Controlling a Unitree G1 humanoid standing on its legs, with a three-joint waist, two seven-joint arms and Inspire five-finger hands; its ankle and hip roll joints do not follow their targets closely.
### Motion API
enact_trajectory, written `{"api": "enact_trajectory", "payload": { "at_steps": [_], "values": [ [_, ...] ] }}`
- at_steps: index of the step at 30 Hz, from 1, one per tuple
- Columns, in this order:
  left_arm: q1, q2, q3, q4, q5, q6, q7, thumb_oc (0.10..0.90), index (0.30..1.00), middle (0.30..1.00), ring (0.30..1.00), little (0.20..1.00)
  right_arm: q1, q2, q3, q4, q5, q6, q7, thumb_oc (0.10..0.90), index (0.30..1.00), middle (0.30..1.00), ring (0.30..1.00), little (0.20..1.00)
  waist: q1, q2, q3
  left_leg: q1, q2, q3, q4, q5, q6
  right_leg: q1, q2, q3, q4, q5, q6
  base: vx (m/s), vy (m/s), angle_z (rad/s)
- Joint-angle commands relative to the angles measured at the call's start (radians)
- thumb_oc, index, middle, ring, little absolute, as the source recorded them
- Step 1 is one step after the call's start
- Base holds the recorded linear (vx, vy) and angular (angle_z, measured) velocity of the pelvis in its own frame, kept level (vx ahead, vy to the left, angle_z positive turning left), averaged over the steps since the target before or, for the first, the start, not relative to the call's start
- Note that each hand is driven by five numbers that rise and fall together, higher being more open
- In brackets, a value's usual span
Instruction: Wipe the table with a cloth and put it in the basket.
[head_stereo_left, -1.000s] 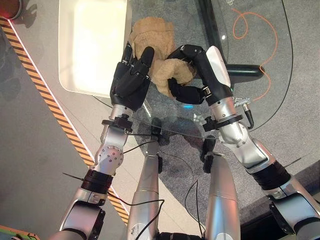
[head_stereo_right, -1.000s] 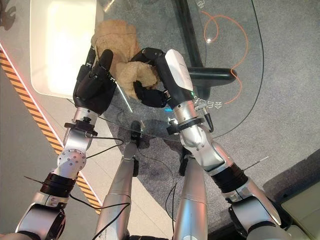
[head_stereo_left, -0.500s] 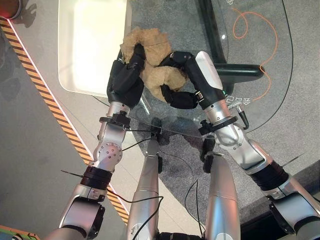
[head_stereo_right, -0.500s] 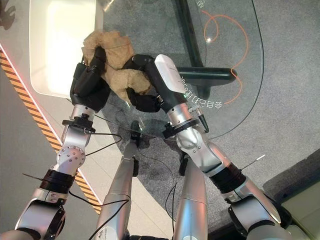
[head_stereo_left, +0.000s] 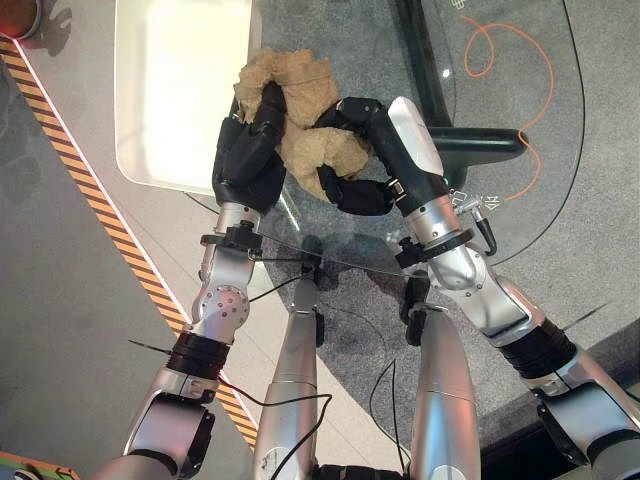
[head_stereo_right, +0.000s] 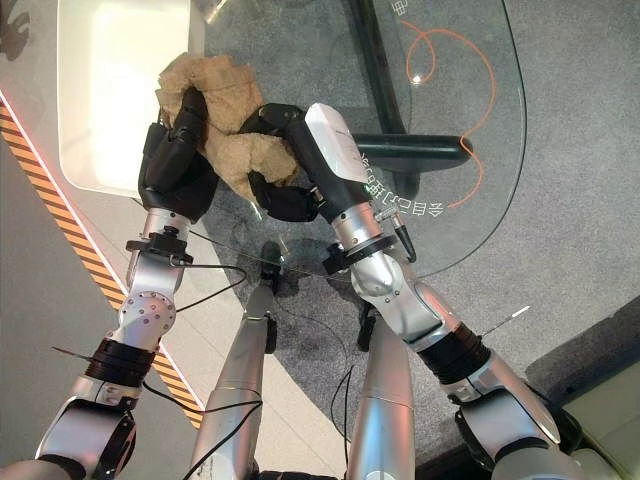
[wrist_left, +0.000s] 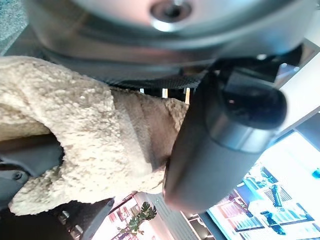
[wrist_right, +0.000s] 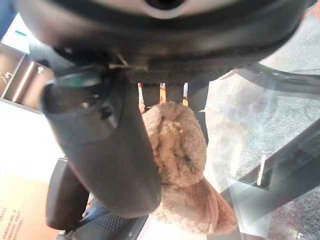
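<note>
While both the left hand and right hand clench it, the cloth is partly hidden.

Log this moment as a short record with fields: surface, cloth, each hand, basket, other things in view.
surface: round glass table
cloth: tan fluffy cloth, held bunched above the glass near the table's left edge
left hand: left hand curled on the cloth's left side
right hand: right hand curled round the cloth's right part
basket: white tray-like bin to the left; whether it is the basket cannot be told
other: orange cable seen through the glass
</note>
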Motion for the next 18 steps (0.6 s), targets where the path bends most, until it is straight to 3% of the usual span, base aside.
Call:
{"api": "enact_trajectory", "payload": {
  "at_steps": [1,8,18],
  "values": [
    [-0.111,-0.001,0.021,-0.135,0.030,-0.080,-0.061,0.100,0.300,0.300,0.300,0.200,-0.177,0.049,-0.053,-0.133,-0.026,-0.103,-0.036,0.800,0.900,0.900,0.900,0.900,-0.002,-0.050,-0.022,0.043,-0.102,0.133,0.126,-0.182,0.117,0.053,0.056,-0.021,-0.285,0.188,0.024,0.00,0.000,0.00],
    [-0.105,-0.026,0.041,-0.137,0.009,-0.147,-0.012,0.100,0.300,0.300,0.300,0.200,-0.172,0.069,-0.059,-0.134,-0.044,-0.098,-0.037,0.800,0.900,0.900,0.900,0.900,0.000,-0.050,-0.022,0.044,-0.104,0.131,0.125,-0.182,0.117,0.055,0.056,-0.021,-0.287,0.186,0.023,0.00,0.000,0.00],
    [-0.111,-0.068,0.086,-0.138,0.066,-0.314,0.155,0.100,0.300,0.300,0.300,0.200,-0.184,0.098,-0.061,-0.122,-0.061,-0.088,-0.045,0.800,0.900,0.900,0.900,0.900,0.009,-0.057,-0.022,0.037,-0.111,0.123,0.127,-0.181,0.116,0.052,0.058,-0.025,-0.286,0.181,0.020,0.00,0.000,0.00]
  ]
}}
